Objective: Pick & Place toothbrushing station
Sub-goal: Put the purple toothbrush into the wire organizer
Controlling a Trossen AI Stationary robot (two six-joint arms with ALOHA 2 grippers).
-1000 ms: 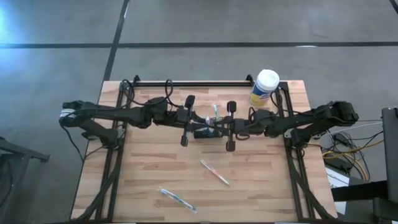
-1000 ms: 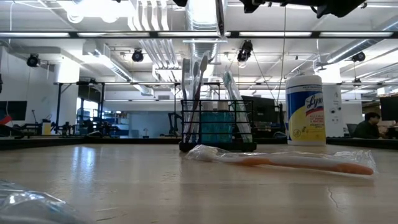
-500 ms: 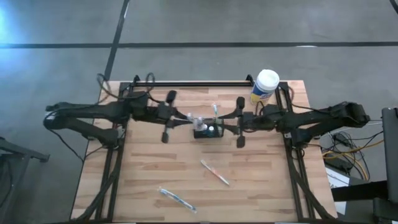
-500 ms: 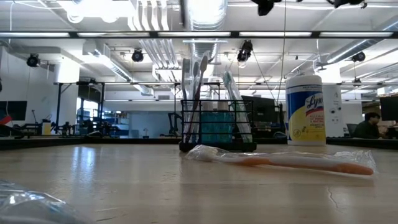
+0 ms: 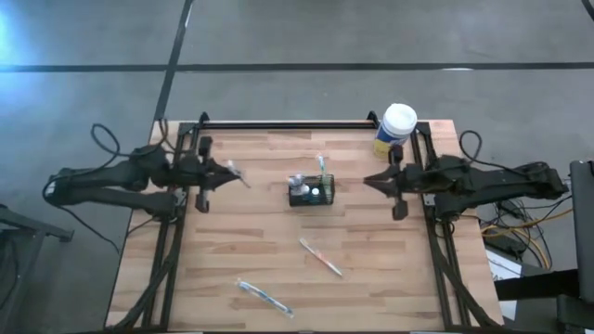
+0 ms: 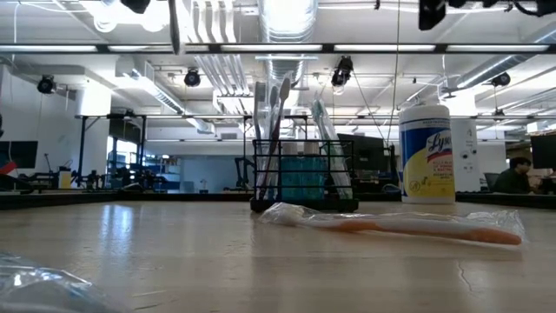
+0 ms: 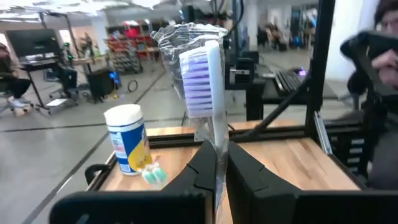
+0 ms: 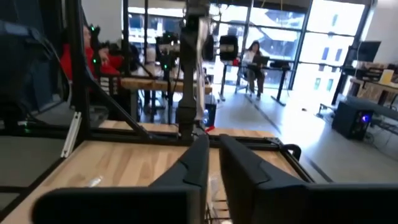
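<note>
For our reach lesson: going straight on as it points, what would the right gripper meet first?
Probably the left gripper and the toothbrush it holds, straight ahead of the right gripper in the high view; the caddy is lower, so it would pass above that.

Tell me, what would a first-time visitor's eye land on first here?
Probably the black wire-mesh caddy in the middle of the wooden table, with toothbrushes standing upright in it. Next, the left gripper at the table's left edge, shut on a plastic-wrapped toothbrush with a purple head. The white-lidded canister stands at the far right corner, and two more wrapped toothbrushes lie on the near side.
</note>
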